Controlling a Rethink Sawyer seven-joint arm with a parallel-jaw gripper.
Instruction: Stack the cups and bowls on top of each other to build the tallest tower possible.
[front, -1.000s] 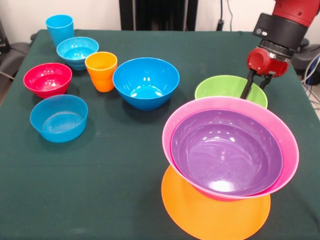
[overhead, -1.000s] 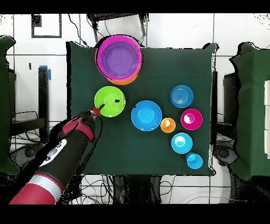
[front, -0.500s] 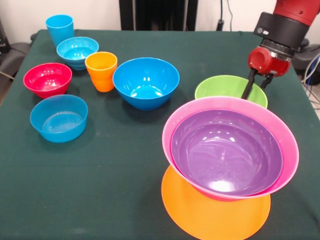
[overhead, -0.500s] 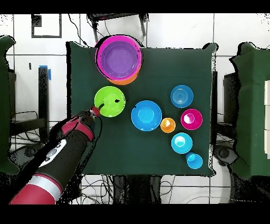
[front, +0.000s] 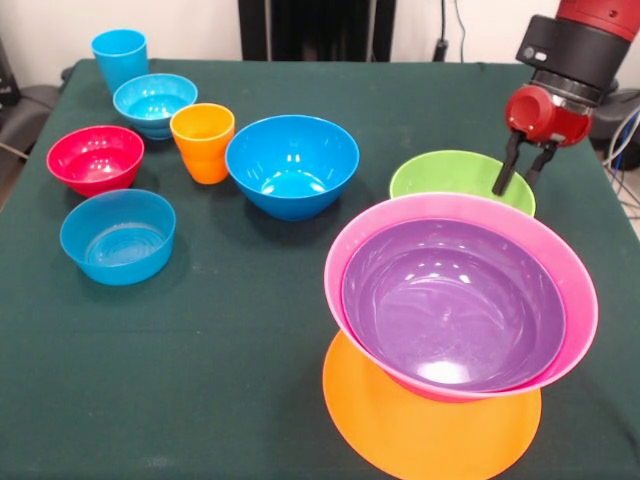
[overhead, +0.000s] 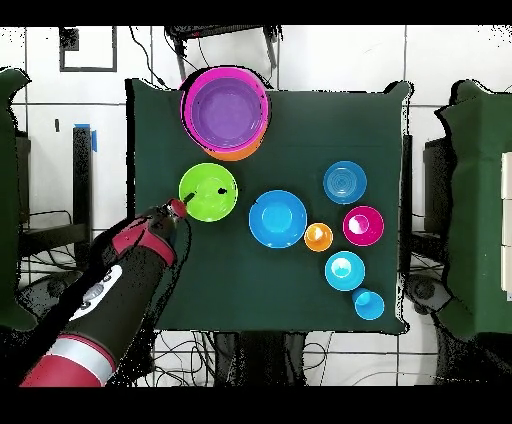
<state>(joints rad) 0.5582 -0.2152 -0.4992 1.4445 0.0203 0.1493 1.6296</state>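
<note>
A purple bowl (front: 455, 303) is sitting in a pink bowl (front: 352, 240) over an orange plate (front: 400, 430); a green bowl (front: 440, 172) is showing behind, on dark green cloth (front: 200, 360).

orange plate (front: 430, 430): mostly hidden, edge-cut | green bowl (front: 450, 175): front probably hidden

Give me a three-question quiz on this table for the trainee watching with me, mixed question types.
1. True or false: the glossy green plastic bowl already sits in the glossy purple plastic bowl.
2. Which bowl does the purple bowl nest in? A) red B) glossy pink plastic bowl C) large blue
3. Fill in: the gripper hangs over the ____ bowl's rim.

Key: 1 false, it stands on the green tablecloth beside the stack. 2 B. 3 green.
</note>
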